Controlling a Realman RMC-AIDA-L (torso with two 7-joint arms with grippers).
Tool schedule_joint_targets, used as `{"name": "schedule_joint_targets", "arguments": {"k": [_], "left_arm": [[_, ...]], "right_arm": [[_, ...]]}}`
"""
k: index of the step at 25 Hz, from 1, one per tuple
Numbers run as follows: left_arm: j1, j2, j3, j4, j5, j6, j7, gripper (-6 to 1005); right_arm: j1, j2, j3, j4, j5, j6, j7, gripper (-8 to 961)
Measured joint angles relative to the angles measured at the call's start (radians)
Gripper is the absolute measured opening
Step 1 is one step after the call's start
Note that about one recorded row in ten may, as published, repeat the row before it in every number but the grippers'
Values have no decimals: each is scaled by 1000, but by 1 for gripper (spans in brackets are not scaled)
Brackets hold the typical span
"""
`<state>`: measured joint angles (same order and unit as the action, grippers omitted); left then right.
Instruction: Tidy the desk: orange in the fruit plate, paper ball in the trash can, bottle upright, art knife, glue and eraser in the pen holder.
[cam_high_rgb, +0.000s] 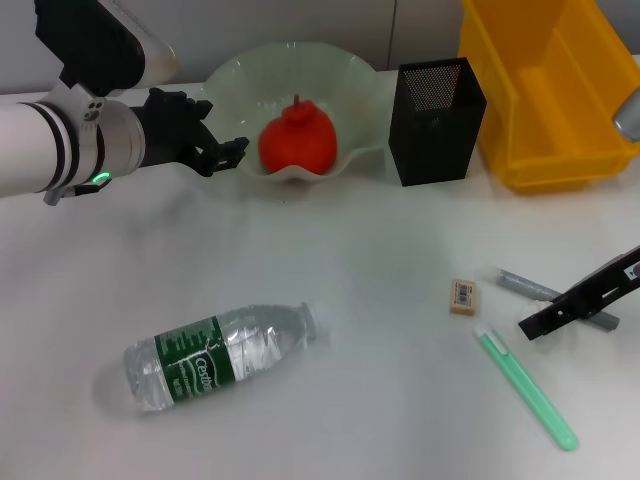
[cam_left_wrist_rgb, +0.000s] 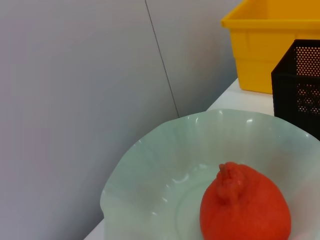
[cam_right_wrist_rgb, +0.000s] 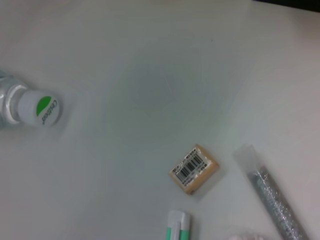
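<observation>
The orange (cam_high_rgb: 297, 140) sits in the fruit plate (cam_high_rgb: 236, 84), squat and red-orange, its little knob pointing up; the left wrist view shows it low against the pale-green scalloped wall. Just beside the plate's rim hovers the left pincer (cam_high_rgb: 232, 150), black fingers slightly parted and gripping nothing.

Next to the plate stands the pen holder (cam_high_rgb: 436, 122), black mesh, upright, and beyond it the trash can (cam_high_rgb: 545, 95), bright yellow, cut off at the frame's edge.

Out on the white surface (cam_high_rgb: 360, 270) the bottle (cam_high_rgb: 215, 356) lies on its side, green label up, white cap with a green top facing the middle of the surface. Well apart from it rests the eraser (cam_high_rgb: 463, 296), a tiny beige block with a barcode label.

Near the eraser lie a green pen-like stick (cam_high_rgb: 525, 388) and a grey stick (cam_high_rgb: 545, 293); which is the knife and which the glue, I can't tell. The right pincer (cam_high_rgb: 580, 298) hangs over the grey one, partly hiding it; only a dark bar shows, so whether its fingers are open or closed I can't tell.
</observation>
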<state>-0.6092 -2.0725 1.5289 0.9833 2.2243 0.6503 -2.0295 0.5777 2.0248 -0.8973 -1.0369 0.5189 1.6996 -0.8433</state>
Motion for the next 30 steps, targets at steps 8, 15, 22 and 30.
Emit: {"name": "schedule_joint_targets", "arguments": {"k": [8, 15, 22, 30], "left_arm": [[3, 1, 5, 2, 0, -9, 0, 595], [3, 2, 5, 2, 0, -10, 0, 594], [3, 2, 4, 0, 0, -11, 0, 592], [4, 2, 1, -4, 0, -11, 0, 590]], "right_arm": [[-2, 0, 0, 1, -4, -1, 1, 680], [-1, 0, 0, 25, -14, -15, 2, 480], [-8, 1, 0, 20, -15, -17, 1, 426], [-12, 5, 10, -21, -7, -17, -6, 355]]}}
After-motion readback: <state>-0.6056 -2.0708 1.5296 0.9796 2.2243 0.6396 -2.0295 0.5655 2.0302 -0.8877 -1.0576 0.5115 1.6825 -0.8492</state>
